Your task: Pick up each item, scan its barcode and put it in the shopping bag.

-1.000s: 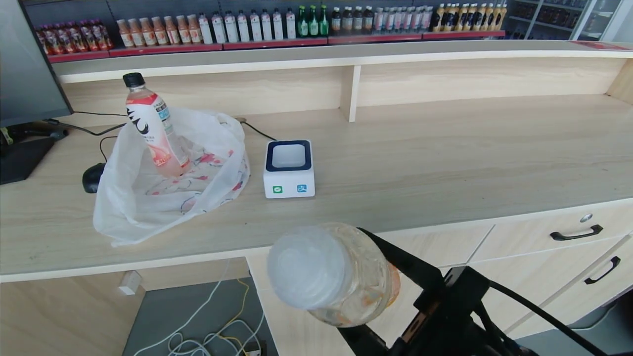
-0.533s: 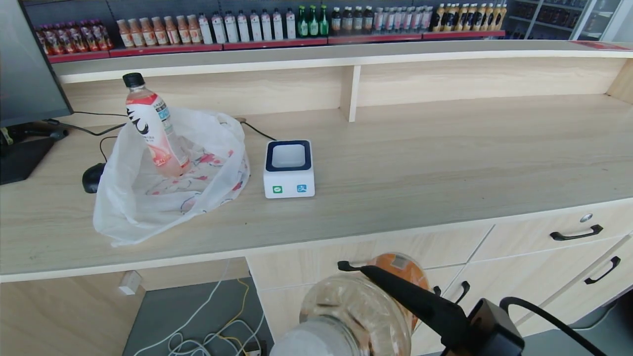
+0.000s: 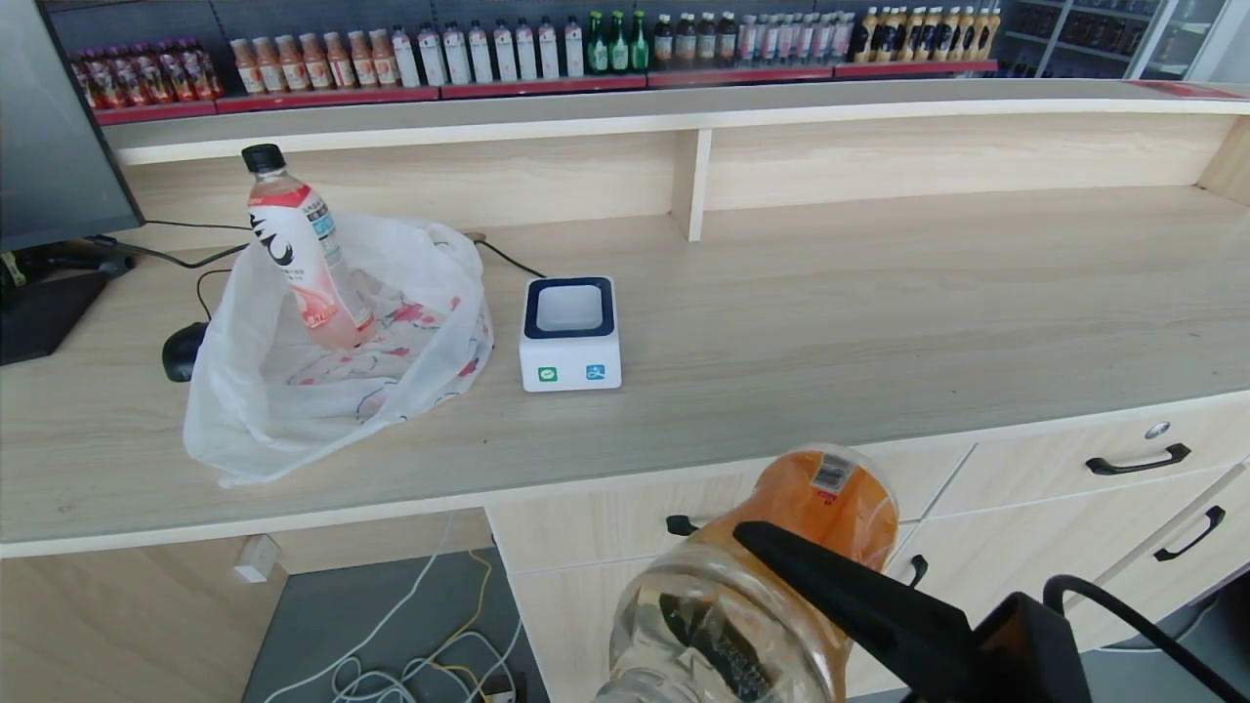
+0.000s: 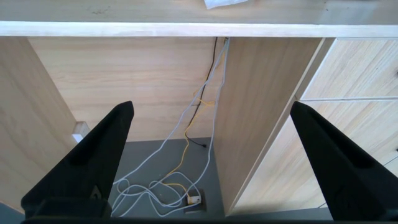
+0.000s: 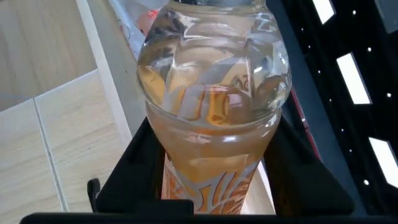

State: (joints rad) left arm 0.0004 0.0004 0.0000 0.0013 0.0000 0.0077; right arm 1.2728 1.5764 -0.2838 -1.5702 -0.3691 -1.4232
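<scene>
The right gripper (image 3: 708,571) is closed on an orange-labelled bottle (image 3: 811,508). Its black fingers press against opposite sides of the clear body, one lying across the near side and the other visible through the plastic. In the right wrist view the bottle sits squarely between the two fingers, clear shoulder outward and orange label toward the palm.

The bottle is held tilted in the air. Its orange end points up and toward the bench (image 3: 830,312), and a small barcode patch on the label faces upward. The opposite end runs out of the head view at the lower edge. The bottle hangs in front of the bench's front edge, before the drawer fronts (image 3: 1138,459), and touches neither.

The left gripper (image 4: 211,112) is spread wide with nothing between its fingers. It hangs in front of the bench, higher than its top, facing an open recess where cables (image 4: 180,155) trail to the floor.

On the bench, the scanner (image 3: 570,334) stands just beside the white shopping bag (image 3: 293,410), on the bag's right. A pink-labelled bottle (image 3: 303,254) leans inside the bag, cap up. Bag and scanner are both well apart from the held bottle.
</scene>
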